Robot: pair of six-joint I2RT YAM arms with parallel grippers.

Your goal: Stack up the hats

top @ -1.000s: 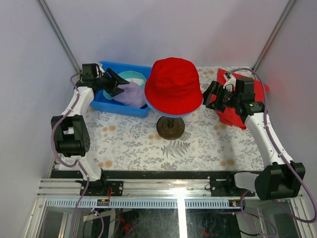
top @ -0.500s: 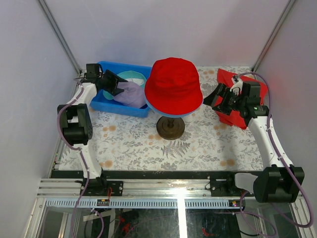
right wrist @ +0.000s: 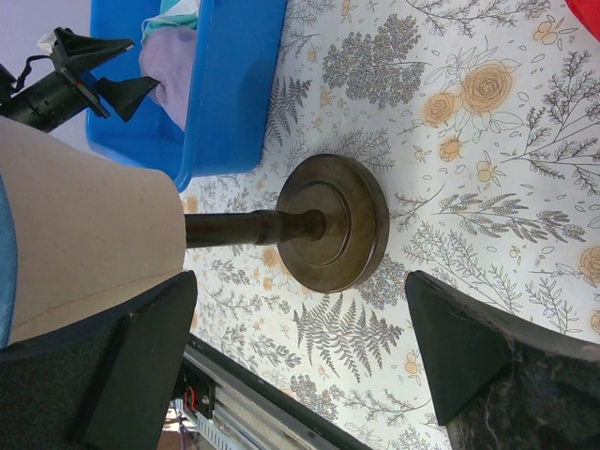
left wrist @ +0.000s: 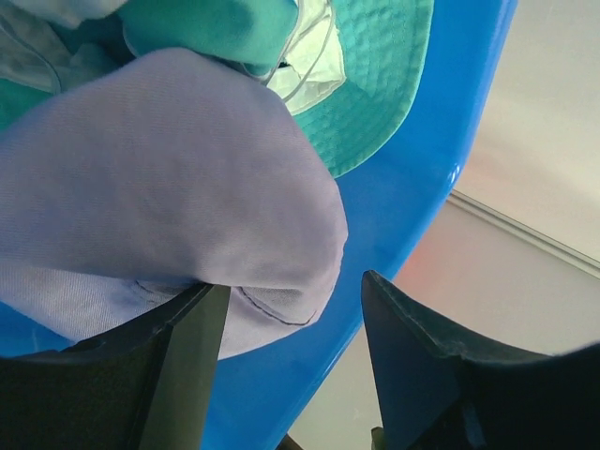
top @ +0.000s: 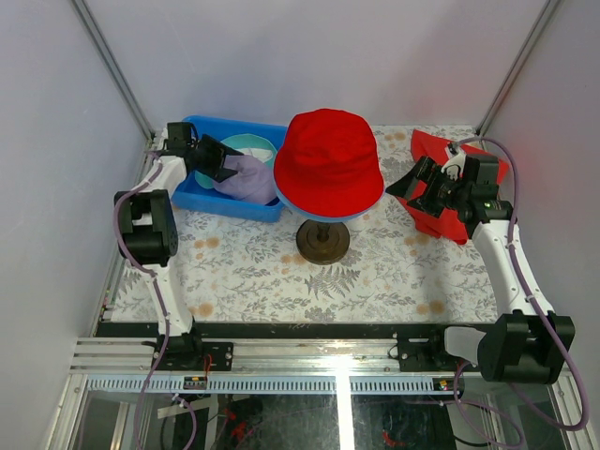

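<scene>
Jaws of the left gripper (left wrist: 293, 281) straddle the pale lilac cloth bucket hat (left wrist: 159, 178) unclosed, seemingly poised to pinch; right gripper (right wrist: 300, 277) gapes empty.

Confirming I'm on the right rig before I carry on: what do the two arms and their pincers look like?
The left arm and right arm match: slim white links between bulky black joint housings, each trailed by a loose mauve cable. The left pincer and right pincer are matt black, each with two broad wedge-shaped fingers tapering to the tips.
</scene>
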